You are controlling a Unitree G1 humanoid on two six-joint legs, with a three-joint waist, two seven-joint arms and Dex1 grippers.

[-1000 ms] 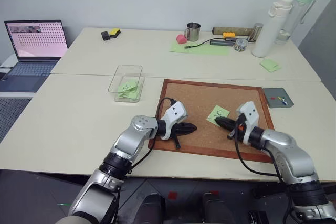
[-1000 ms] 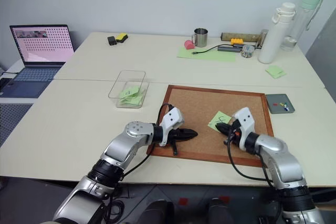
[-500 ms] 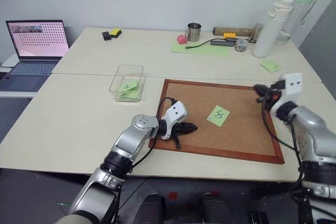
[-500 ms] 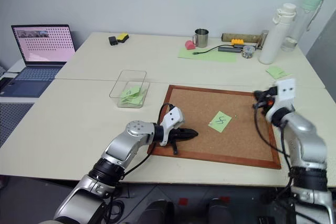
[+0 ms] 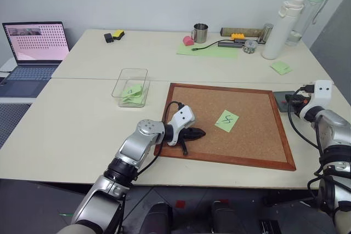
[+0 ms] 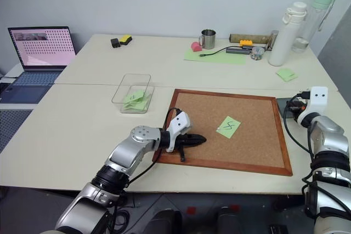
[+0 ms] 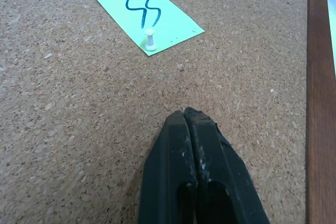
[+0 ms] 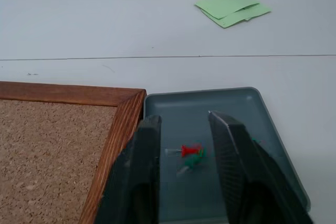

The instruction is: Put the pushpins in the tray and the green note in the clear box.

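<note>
While my right gripper (image 8: 184, 124) hangs over the small dark grey square tray (image 8: 262, 108) with its two black fingers spread and nothing between them, a red pushpin (image 8: 190, 150) and a green pushpin (image 8: 192, 161) lie inside that tray, just under the gap. Tray sits against the right edge of the large wood-framed corkboard (image 5: 263, 160).

My left gripper (image 7: 188, 116) is clenched tight, fingers pressed together, nothing held, tip low over the cork near the board's left side.

Ahead of it on the cork lies the small light-green sticky note with a black squiggle (image 5: 227, 120), pinned by a white pushpin (image 7: 150, 40) at its edge.

Small clear plastic box (image 5: 130, 85) stands on the table just left of the board, green notes (image 5: 132, 91) inside it.
</note>
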